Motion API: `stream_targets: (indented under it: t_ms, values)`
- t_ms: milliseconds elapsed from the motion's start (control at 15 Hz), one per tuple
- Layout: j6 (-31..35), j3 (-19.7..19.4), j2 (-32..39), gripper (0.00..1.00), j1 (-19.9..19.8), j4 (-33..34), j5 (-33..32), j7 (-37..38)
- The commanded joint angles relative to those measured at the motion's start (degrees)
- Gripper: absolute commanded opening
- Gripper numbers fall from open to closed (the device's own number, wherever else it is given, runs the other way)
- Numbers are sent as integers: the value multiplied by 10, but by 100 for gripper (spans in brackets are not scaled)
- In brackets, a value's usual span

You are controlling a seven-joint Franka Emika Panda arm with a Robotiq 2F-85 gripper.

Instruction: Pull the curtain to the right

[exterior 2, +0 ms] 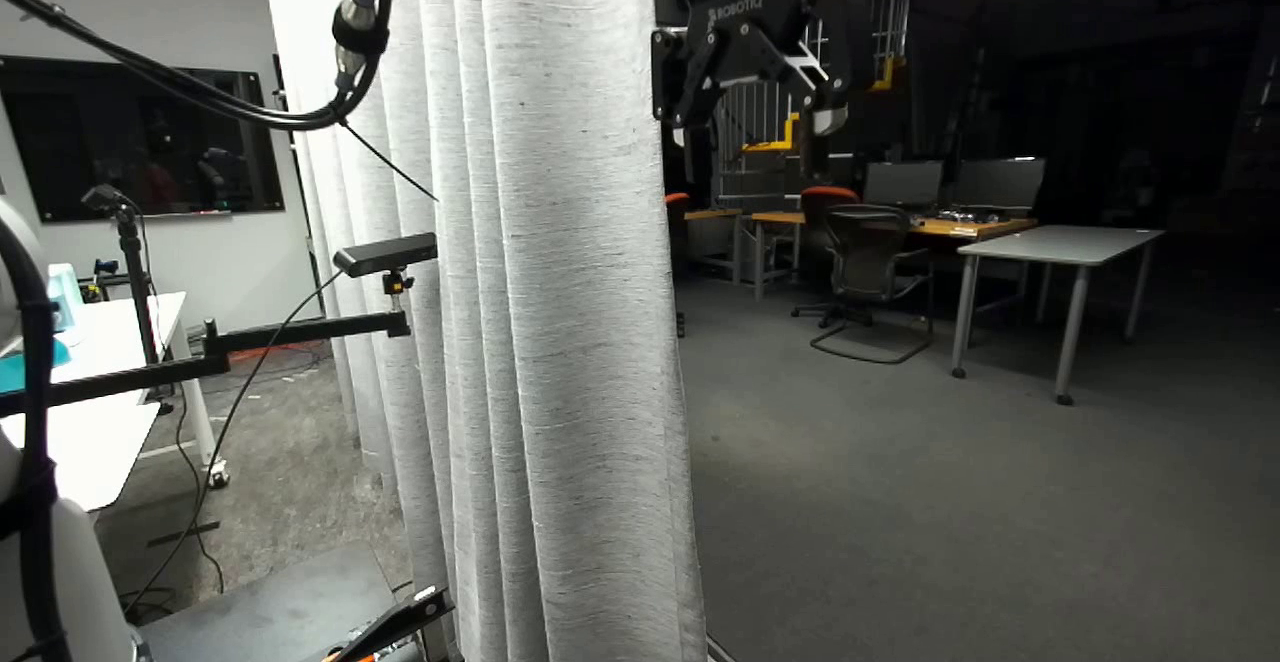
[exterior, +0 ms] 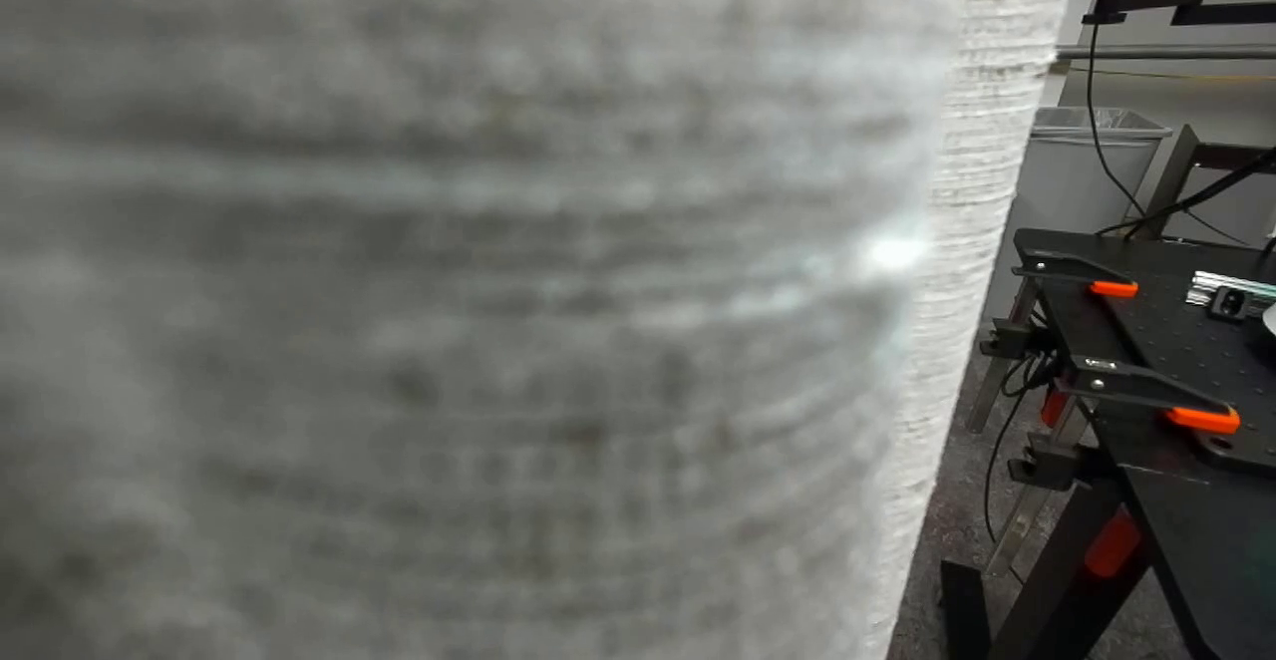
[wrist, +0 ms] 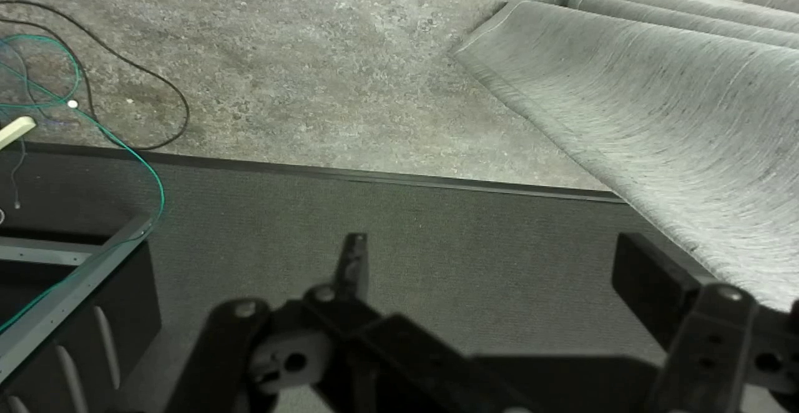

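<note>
Your end effector [wrist: 493, 251] is spread; the curtain [exterior 2: 585, 322] hangs in folds just beside it, its free edge ungripped. I judge your rightward pull unfinished, at most partly done.

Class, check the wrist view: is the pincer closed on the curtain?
No, the pincer stands open, with dark floor showing between its fingertips.

Curtain [exterior: 478, 321] mostly blurred in an exterior view, top cut off.
</note>
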Motion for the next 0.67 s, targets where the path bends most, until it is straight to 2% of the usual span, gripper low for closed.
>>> stream_targets:
  t_ms: [0, 267, 600]
  values:
    - [6, -2, -2, 100, 1, -4, 12, -5]
    - [-4, -1, -13, 100, 10, -16, 16, -26]
    - [-30, -7, -40, 100, 37, -41, 24, -107]
